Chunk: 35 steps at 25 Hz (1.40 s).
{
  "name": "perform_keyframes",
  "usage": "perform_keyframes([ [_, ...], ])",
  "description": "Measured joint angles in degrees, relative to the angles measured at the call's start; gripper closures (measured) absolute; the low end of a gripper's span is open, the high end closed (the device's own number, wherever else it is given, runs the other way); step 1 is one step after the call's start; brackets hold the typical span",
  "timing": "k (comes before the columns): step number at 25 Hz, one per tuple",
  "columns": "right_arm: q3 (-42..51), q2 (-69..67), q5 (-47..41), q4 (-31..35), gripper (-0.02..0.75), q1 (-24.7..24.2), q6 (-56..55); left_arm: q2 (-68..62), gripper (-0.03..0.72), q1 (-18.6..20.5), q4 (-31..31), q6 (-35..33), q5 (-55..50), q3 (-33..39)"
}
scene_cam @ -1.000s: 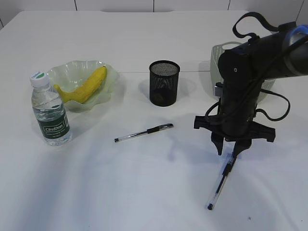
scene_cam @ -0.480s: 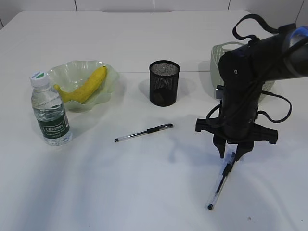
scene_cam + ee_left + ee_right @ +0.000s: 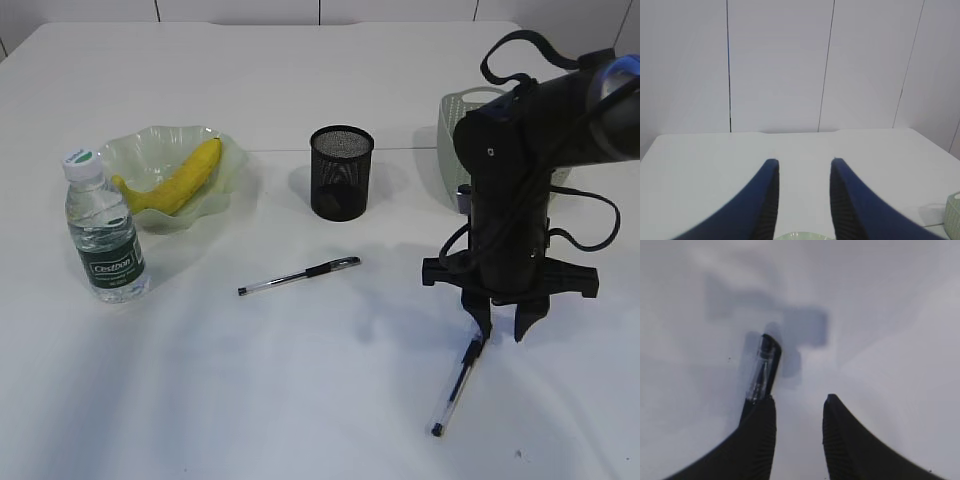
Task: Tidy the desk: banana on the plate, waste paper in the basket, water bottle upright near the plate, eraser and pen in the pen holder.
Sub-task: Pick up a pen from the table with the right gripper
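From outside I count two pens: one (image 3: 300, 275) lies mid-table, the other (image 3: 457, 383) under my right gripper (image 3: 503, 330), whose jaws stand partly apart, empty. One banana (image 3: 178, 178) sits on one plate (image 3: 232, 160), one bottle (image 3: 103, 230) upright beside it, one holder (image 3: 341, 172), one basket (image 3: 452, 128).

My left gripper (image 3: 802, 167) hangs partly open, empty.

My right camera shows one pen (image 3: 761, 375) beside the left finger (image 3: 757, 435).

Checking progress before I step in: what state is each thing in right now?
Banana: on the plate.
Bottle: upright, capped, beside the plate.
Pen holder: upright; contents unclear.
Middle pen: flat on the table.
Right pen: flat on the table, ungripped.
Basket: upright; inside hidden.
Right gripper: open, empty, over the right pen's end.
Left gripper: open, empty.
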State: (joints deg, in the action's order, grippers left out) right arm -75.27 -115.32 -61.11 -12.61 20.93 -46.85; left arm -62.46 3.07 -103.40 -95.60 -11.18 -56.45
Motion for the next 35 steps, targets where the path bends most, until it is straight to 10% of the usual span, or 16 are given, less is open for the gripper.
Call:
perform_keyframes([
  [35, 0.0, 0.0, 4.8, 4.3, 0.496, 0.0, -0.6, -0.7, 0.449, 0.0, 0.0, 0.0, 0.0, 0.0],
])
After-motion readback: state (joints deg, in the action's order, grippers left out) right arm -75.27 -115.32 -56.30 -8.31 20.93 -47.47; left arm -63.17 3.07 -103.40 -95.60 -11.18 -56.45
